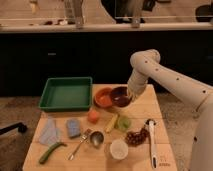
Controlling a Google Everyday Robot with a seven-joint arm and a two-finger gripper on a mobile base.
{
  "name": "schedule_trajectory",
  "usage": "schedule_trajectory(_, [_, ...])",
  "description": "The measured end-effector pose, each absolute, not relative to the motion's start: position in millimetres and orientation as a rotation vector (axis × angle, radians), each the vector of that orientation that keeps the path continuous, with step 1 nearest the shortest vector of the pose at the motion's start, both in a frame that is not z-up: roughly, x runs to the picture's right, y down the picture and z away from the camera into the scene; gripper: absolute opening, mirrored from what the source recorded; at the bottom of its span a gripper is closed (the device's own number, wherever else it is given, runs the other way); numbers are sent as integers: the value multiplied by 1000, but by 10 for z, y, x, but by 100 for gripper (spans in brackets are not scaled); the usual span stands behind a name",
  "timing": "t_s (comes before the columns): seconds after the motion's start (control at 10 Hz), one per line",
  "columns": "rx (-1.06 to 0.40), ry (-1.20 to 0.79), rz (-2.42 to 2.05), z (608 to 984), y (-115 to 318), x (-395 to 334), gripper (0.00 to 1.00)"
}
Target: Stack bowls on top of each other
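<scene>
The orange-red shallow bowl (103, 97) sits on the wooden table (165, 107), just right of the green tray. The dark maroon glossy bowl (120, 96) is right beside it, its left edge overlapping the orange bowl's right rim. My gripper (131, 96) comes down from the white arm at the right and is shut on the maroon bowl's right rim, holding it slightly tilted well above the orange bowl's height.
A green tray (66, 93) stands at the back left. In front lie an orange fruit (93, 116), a translucent green cup (123, 123), a white cup (118, 148), grapes (136, 136), a spoon (92, 139), a blue sponge (73, 127) and a white-handled tool (151, 142).
</scene>
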State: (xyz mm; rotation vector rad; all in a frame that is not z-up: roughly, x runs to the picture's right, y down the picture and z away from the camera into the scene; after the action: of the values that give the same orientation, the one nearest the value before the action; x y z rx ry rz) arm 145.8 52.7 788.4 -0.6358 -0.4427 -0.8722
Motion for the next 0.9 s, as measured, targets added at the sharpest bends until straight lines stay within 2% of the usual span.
schedule_trajectory(0.9, [-646,-457,-912,8068,346,805,0])
